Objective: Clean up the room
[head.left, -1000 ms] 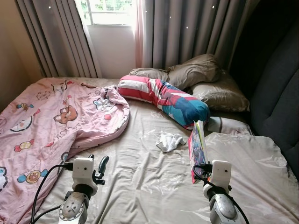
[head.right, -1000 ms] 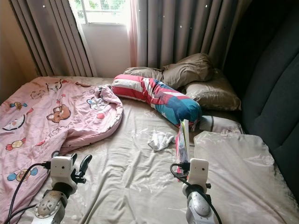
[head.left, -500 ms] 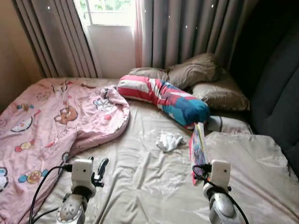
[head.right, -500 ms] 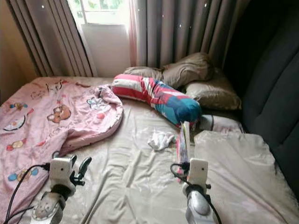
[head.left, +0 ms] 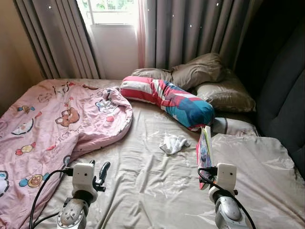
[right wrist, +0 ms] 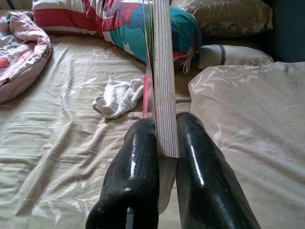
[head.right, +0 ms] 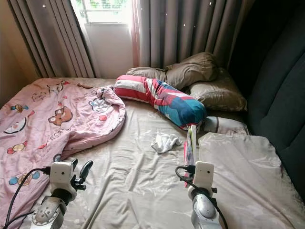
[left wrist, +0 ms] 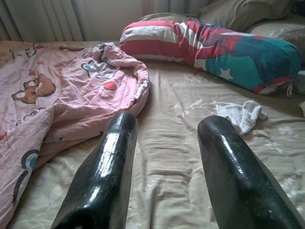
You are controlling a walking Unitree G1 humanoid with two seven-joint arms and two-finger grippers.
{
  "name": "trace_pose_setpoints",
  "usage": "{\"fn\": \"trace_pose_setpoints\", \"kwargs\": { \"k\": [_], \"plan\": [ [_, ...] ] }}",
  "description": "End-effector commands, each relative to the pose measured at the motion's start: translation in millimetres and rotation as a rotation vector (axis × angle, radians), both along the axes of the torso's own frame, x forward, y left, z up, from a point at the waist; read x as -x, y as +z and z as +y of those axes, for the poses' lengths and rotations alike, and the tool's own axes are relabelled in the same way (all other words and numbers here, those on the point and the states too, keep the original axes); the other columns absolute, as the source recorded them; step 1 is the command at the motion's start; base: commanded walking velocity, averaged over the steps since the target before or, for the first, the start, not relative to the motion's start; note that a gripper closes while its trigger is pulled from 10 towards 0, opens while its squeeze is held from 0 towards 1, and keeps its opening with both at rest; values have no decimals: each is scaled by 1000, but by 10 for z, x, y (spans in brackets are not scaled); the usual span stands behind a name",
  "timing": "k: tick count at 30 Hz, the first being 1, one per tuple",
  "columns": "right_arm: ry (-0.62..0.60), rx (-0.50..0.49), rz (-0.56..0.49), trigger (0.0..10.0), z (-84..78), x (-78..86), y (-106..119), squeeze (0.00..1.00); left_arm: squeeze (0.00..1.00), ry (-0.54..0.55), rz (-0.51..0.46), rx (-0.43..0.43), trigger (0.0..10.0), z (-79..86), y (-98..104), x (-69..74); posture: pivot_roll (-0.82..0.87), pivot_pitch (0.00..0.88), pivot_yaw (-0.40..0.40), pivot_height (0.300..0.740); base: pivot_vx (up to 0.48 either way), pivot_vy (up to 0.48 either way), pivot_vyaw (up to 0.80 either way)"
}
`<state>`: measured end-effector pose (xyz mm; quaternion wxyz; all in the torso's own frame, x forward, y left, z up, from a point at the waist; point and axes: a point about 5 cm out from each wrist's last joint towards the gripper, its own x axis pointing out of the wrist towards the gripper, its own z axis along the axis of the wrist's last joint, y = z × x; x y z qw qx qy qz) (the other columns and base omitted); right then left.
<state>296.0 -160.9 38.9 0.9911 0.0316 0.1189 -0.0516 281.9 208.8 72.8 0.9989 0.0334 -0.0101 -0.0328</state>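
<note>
My right gripper (right wrist: 164,143) is shut on a thin colourful book (head.left: 205,150), held upright on edge above the beige bed sheet (head.left: 143,176); the book's page edges (right wrist: 164,71) stand between the two black fingers. A crumpled white cloth (head.left: 173,143) lies on the sheet just left of the book. My left gripper (left wrist: 167,143) hovers open and holds nothing, low over the sheet near the edge of the pink cartoon blanket (head.left: 57,124). A striped red, white and teal bolster (head.left: 167,100) lies across the bed beyond the cloth.
Brown pillows (head.left: 205,76) are piled at the head of the bed, against a dark padded headboard (head.left: 286,95). A folded beige cover (head.left: 257,162) lies at the right. Grey curtains (head.left: 190,33) and a window (head.left: 112,7) stand behind the bed.
The camera has hardly shifted. The right gripper and its book have moved a little to the right; the left gripper stays open in about the same place.
</note>
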Motion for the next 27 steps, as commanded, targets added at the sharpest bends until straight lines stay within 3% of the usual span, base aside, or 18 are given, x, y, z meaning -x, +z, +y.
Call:
{"fn": "trace_pose_setpoints", "kwargs": {
  "k": [1,14,17,27],
  "plan": [
    [13,15,-46,10000,17,-72,95,0,0,3,3,-3,10000,4,8,-3,1,45,14,684,0,0,0],
    [5,7,-66,10000,9,-73,106,0,0,9,3,-4,10000,14,8,19,4,52,14,670,0,0,0],
    [9,8,-30,10000,19,-77,70,0,0,9,3,-5,10000,17,8,25,4,55,15,670,0,0,0],
    [28,7,-73,10000,49,-94,115,0,0,7,7,-6,10000,7,4,47,3,69,18,625,0,0,0]
  ]
}}
